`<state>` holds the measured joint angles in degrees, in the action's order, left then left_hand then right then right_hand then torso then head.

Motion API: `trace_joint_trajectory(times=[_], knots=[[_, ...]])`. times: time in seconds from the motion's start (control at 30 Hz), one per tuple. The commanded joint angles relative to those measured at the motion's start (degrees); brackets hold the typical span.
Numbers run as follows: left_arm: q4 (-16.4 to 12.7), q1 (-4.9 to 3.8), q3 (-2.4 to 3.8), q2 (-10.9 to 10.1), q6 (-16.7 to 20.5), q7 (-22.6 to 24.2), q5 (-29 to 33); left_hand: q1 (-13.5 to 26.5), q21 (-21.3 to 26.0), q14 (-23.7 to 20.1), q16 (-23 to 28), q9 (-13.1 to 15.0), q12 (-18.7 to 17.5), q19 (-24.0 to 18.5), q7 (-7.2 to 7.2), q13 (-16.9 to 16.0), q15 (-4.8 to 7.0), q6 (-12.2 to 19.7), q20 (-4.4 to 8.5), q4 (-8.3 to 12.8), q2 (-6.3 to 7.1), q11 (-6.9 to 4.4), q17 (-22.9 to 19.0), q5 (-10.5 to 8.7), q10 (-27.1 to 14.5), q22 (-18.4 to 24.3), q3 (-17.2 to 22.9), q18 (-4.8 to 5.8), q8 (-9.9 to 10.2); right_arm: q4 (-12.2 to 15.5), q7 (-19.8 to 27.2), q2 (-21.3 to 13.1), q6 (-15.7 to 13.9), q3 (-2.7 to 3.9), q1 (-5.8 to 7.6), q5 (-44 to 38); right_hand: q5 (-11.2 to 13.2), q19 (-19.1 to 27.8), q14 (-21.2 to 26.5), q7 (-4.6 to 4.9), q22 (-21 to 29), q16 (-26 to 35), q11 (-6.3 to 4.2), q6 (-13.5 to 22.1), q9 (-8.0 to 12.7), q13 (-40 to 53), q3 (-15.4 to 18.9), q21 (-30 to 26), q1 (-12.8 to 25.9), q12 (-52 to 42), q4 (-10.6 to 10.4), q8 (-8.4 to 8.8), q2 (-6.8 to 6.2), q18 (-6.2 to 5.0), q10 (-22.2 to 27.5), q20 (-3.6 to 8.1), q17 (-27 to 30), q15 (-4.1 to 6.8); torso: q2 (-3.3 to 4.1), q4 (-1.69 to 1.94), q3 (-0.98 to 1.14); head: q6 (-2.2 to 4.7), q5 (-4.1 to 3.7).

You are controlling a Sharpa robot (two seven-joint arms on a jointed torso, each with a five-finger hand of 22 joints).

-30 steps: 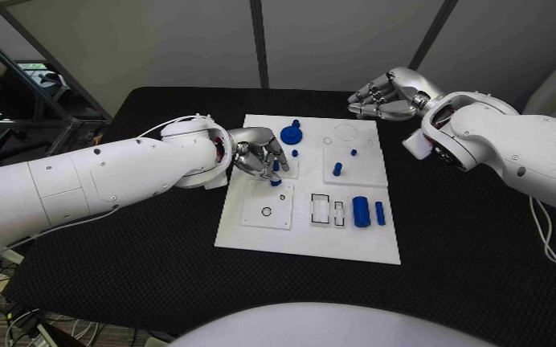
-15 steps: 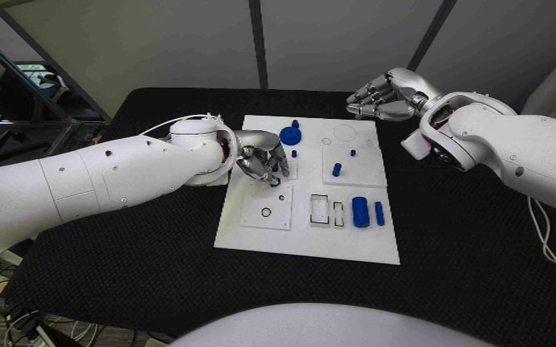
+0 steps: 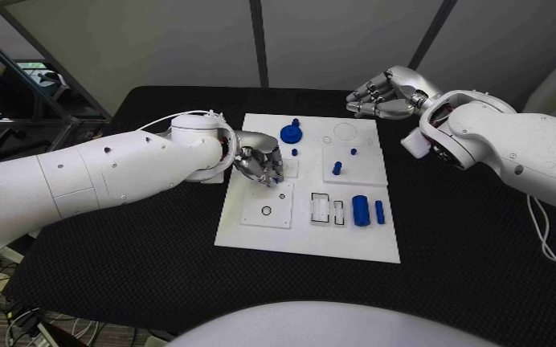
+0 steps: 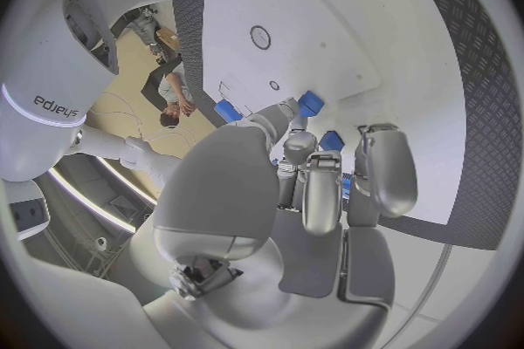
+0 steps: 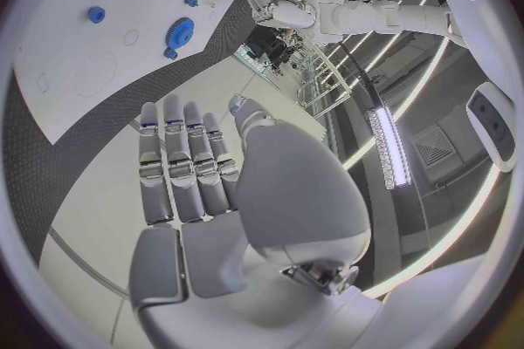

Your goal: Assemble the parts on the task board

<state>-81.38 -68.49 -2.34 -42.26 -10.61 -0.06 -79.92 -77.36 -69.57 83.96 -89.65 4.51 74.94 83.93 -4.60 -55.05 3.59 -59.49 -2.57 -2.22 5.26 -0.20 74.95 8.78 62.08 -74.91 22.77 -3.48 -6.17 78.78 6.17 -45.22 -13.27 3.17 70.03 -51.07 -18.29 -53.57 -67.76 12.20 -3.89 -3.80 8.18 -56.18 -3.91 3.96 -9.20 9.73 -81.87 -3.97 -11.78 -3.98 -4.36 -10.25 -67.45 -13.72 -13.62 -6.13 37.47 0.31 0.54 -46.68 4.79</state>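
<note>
A: Your left hand pinches a small blue peg over the white board's left side.

B: Looks light, stiff, slick — hold its shaft firmly. Your right hand, fingers curled in on nothing, hangs beyond the far edge.

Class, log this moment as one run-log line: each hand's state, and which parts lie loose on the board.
left hand: fingers down over white task board | right hand: curled, holding nothing, beyond board | loose: blue cylinder, blue bar

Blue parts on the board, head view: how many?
7 visible: gear at the far edge with a small part just beyond, small peg just nearer, two pegs on the right plate, cylinder and thin bar near right. Left hand may hide more.
</note>
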Motion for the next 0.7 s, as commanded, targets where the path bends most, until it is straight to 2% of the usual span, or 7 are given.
trace_joint_trajectory(times=[0.03, 0.37, 0.53, 0.7], knots=[[0.0, -0.02, -0.01, -0.2, -1.9, -0.7, -0.7, 0.7, -0.1, 6.0, -0.3, 0.1, 0.3, 0.3, -0.01, -0.1, -0.5, -0.5, -0.43, -0.3, 0.0, 0.17, 15.0, -0.29, 0.5, -10.1, 0.0, -0.25, 0.1, 0.0, 0.5, 0.0, 0.3, 0.03, 0.09, 0.0, -0.2, -0.4, 0.3, -0.01, 0.1, 0.1, 0.15, 0.4, 0.0, 0.0, -0.4, -0.2, 0.0, -0.2, 0.0, -0.09, 0.4, -0.34, 0.4, 0.04, 0.1, 0.14, -0.01, -0.04, 0.0, 0.04, 0.03], [-0.1, -0.02, 0.07, -0.8, -0.4, -0.9, -0.7, 0.6, -0.6, 6.0, -0.3, -0.1, 0.5, 0.5, -0.21, -0.3, -0.5, -0.1, -0.43, -0.1, 0.53, 0.22, 15.0, -0.32, 0.7, -10.2, -0.2, -0.16, 0.5, -0.1, 0.5, 0.0, 0.2, 0.03, 0.09, 0.0, -0.2, -0.4, 0.3, -0.01, 0.1, 0.1, 0.15, 0.4, 0.0, 0.0, -0.4, -0.2, 0.0, -0.2, 0.0, -0.09, 0.4, -0.34, 0.4, 0.04, 0.1, 0.14, 0.02, 0.05, 0.0, 0.11, 0.09], [-0.3, -0.02, 0.18, -1.2, 2.0, -0.6, 0.4, 1.5, -1.7, 6.0, -0.3, -0.5, 1.5, 0.9, -0.19, -1.7, -0.53, 1.0, -0.46, -0.4, 2.07, 0.25, 15.0, -0.51, 2.2, -10.5, -1.7, 0.04, 1.6, -0.1, 0.5, 0.1, 0.2, 0.03, 0.09, 0.0, -0.2, -0.4, 0.3, -0.01, 0.1, 0.1, 0.15, 0.4, 0.0, 0.0, -0.4, -0.2, 0.0, -0.2, 0.0, -0.09, 0.4, -0.34, 0.4, 0.04, 0.1, 0.14, 0.03, 0.02, 0.01, 0.14, 0.19], [-0.7, -0.01, 0.23, -1.8, 3.6, -0.5, 1.2, 2.8, -2.3, 6.0, -0.3, -0.5, 1.9, 1.2, -0.44, -2.1, -0.59, 1.1, -0.48, -1.3, 3.49, 0.42, 15.0, -0.68, 2.9, -10.7, -5.1, 0.17, 2.0, -0.2, 0.5, 0.1, 0.2, 0.03, 0.08, 0.0, -0.2, -0.4, 0.3, -0.01, 0.1, 0.1, 0.15, 0.4, 0.0, 0.0, -0.4, -0.2, 0.0, -0.2, 0.0, -0.09, 0.4, -0.34, 0.4, 0.04, 0.1, 0.14, -0.01, 0.03, 0.01, 0.06, 0.29]])
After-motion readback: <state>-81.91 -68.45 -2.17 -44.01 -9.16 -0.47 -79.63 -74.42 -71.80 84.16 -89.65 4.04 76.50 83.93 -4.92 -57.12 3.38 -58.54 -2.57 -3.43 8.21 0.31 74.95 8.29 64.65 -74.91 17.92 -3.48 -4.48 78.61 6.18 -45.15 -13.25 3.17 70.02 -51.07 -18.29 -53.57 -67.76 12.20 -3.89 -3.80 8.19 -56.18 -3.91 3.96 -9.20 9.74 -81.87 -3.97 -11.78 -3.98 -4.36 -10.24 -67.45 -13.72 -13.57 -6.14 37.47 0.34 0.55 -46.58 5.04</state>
